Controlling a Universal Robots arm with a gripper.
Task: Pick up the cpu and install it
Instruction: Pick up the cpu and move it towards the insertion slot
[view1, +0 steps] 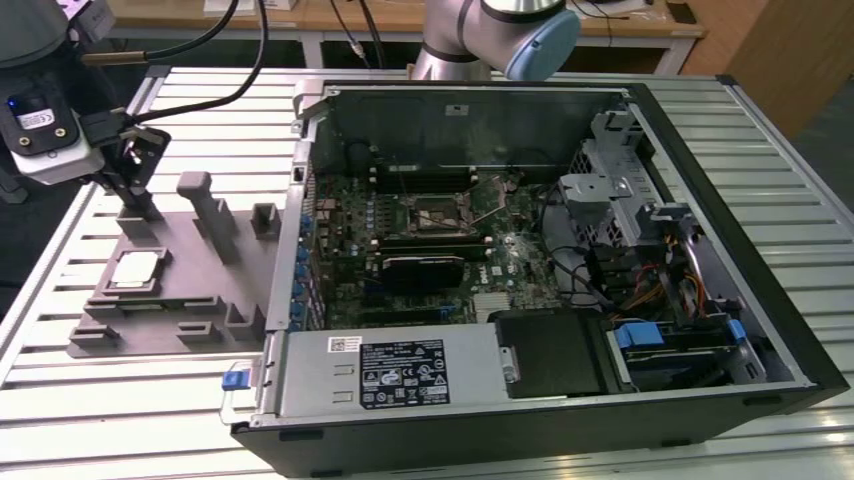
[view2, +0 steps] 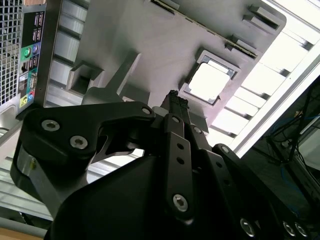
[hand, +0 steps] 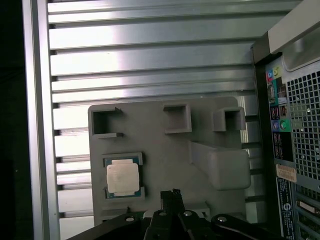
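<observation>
Exterior view first: I've got the gripper (view1: 134, 195) well above the middle of the grey fixture plate (view1: 180, 300), which lies on the slatted metal table (view1: 120, 400) at the exterior view's left of the open computer case (view1: 747, 330).

In both wrist views the two fingers come together into one narrow black tip, closed up with no gap I can make out and nothing gripped between them (hand: 170, 194) (view2: 173, 97). That tip doesn't touch the plate but sits well above it.

The cpu (view1: 138, 270) lies flat, pale metal top up, in its shallow framed recess on the plate. From the fingertips it is near but apart, off to one side and not beneath them; the first wrist view (hand: 122, 177) and the second wrist view (view2: 212, 80) both show bare grey plate between tip and chip.

The motherboard socket (view1: 441, 215) sits inside the case, well apart from the fingers, with the case wall between.
</observation>
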